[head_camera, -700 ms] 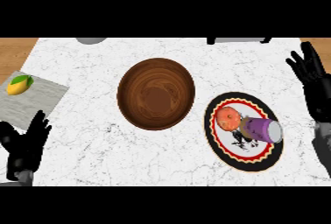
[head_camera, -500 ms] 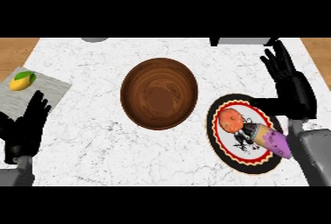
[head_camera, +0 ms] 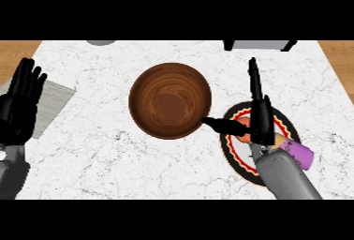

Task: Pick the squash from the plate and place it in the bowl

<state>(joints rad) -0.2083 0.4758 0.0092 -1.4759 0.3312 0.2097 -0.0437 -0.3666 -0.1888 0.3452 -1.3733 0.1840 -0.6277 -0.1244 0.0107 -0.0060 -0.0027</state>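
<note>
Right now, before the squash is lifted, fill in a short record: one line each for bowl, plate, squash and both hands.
bowl: brown, empty, mid-counter
plate: black-rimmed, right of the bowl, partly hidden
right hand: over the plate, fingers straight, thumb toward the bowl
squash: on the plate, mostly hidden by the right hand
left hand: open, resting at the left edge

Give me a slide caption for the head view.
Open right hand over the orange squash on the black-rimmed round plate, beside the brown wooden bowl.
</note>
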